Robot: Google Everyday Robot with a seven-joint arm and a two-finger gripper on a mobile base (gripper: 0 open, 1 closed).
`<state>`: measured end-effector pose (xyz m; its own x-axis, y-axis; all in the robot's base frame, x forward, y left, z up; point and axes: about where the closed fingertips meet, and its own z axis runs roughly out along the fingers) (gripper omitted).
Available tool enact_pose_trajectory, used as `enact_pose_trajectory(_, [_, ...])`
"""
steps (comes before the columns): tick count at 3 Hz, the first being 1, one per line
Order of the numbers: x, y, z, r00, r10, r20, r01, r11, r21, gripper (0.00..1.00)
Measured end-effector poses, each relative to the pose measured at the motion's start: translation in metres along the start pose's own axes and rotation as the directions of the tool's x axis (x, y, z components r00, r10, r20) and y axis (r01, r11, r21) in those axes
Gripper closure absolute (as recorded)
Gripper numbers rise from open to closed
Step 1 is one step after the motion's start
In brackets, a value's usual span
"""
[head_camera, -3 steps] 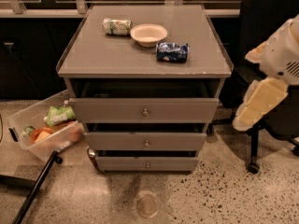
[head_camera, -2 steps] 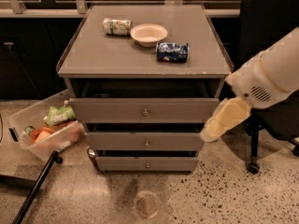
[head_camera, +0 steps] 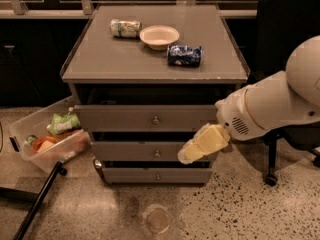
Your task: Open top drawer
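The top drawer is the wide grey front panel just under the cabinet top, with a small round metal knob at its centre. A dark gap shows between it and the tabletop. Two more grey drawer fronts sit below it with like knobs. My gripper, cream-coloured at the end of a white arm, comes in from the right. It hangs in front of the right part of the middle drawer, below and right of the top drawer's knob, not touching it.
On the cabinet top lie a green can, a white bowl and a blue can. A clear plastic bin with snacks stands on the floor at left. A black office chair is at right. A round clear lid lies on the floor.
My arm has swung in from the right edge, moving left and down, so the gripper now hangs in front of the drawer fronts. The drawers have not moved.
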<state>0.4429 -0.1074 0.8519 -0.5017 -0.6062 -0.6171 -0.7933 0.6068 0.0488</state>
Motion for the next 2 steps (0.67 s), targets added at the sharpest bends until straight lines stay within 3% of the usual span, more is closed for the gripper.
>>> enact_pose_trajectory(2, [0.0029, -0.0059, 0.0043, 0.999, 0.026, 0.028, -0.027, 0.9995, 0.016, 0.0])
